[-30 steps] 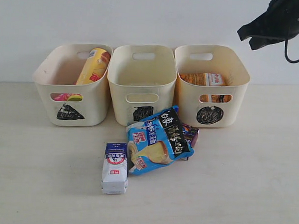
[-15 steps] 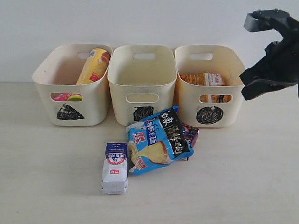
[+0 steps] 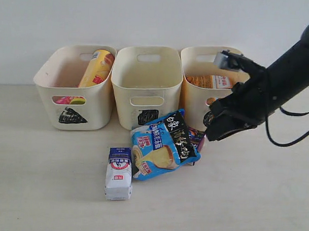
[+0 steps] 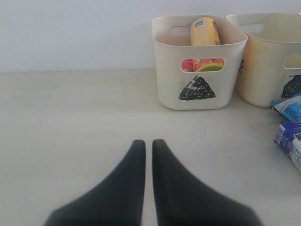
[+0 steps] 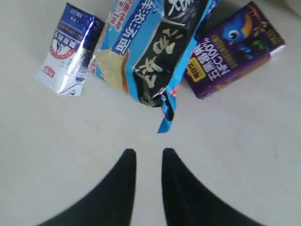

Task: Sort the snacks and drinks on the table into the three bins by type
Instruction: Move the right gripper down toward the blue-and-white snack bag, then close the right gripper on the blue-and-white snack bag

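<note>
Left gripper [image 4: 148, 141]: pinched nearly closed, empty, parked well short of the triangle bin [image 4: 169, 70]. Right gripper [image 5: 149, 153]: slightly parted, holding nothing. Just ahead of its tips: white carton [image 5: 68, 52], blue bag [image 5: 150, 52], purple juice box [image 5: 235, 49]. Probably going for the bag, which looks light, crinkly, slippery and squashy. Best pinched at the sealed corner nearest the tips, not the puffy middle.
</note>
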You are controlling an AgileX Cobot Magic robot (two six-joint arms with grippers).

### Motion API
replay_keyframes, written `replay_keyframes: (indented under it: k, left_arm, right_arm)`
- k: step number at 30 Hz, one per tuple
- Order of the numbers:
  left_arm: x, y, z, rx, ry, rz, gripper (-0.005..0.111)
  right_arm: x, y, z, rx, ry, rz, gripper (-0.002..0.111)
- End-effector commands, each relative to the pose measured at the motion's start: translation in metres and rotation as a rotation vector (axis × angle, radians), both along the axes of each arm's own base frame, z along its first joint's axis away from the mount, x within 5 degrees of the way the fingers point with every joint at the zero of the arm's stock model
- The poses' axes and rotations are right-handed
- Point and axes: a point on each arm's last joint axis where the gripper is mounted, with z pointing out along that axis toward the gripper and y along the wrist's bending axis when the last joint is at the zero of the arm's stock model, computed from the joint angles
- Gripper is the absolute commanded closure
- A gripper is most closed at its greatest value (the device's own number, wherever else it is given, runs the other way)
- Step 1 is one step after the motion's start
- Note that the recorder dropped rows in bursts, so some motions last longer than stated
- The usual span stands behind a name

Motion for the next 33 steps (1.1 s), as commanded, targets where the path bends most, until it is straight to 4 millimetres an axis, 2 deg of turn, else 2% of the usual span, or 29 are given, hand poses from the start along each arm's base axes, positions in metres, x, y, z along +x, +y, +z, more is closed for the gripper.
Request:
replay_keyframes:
  k: [1, 3, 4, 7, 9, 15, 24, 30, 33]
  left_arm:
    - [0.0, 0.0, -0.001, 0.008, -0.002, 0.002, 0.102]
    - [0.0, 0.0, -0.001, 0.008, -0.002, 0.002, 0.102]
    - [0.0, 0.0, -0.001, 0.008, -0.002, 0.002, 0.102]
    - [0.0, 0.0, -0.001, 0.008, -0.002, 0.002, 0.102]
    - [0.0, 0.0, -0.001, 0.008, -0.002, 0.002, 0.102]
    - [0.0, 0.0, -0.001, 0.008, -0.002, 0.002, 0.102]
    - [0.0, 0.0, -0.001, 0.008, -0.002, 0.002, 0.102]
    - [0.0, 0.0, -0.001, 0.008, -0.002, 0.002, 0.102]
    - [0.0, 0.0, -0.001, 0.008, -0.002, 0.002, 0.102]
  right_arm:
    - [0.009, 0.016, -0.012, -0.008, -0.045, -0.042, 0.044]
    - [0.014, 0.017, -0.016, -0.008, -0.062, -0.097, 0.027]
    - [0.019, 0.019, -0.022, -0.004, -0.064, -0.133, 0.026]
    - [0.026, 0.025, -0.041, -0.021, -0.057, -0.149, 0.027]
    - [0.032, 0.028, -0.047, -0.022, -0.094, -0.176, 0.027]
    - [0.048, 0.04, -0.049, 0.046, -0.068, -0.209, 0.027]
    - [0.054, 0.058, -0.072, 0.044, -0.125, -0.203, 0.027]
    - [0.049, 0.074, -0.084, 0.027, -0.127, -0.165, 0.027]
    - [0.049, 0.075, -0.087, 0.022, -0.125, -0.167, 0.027]
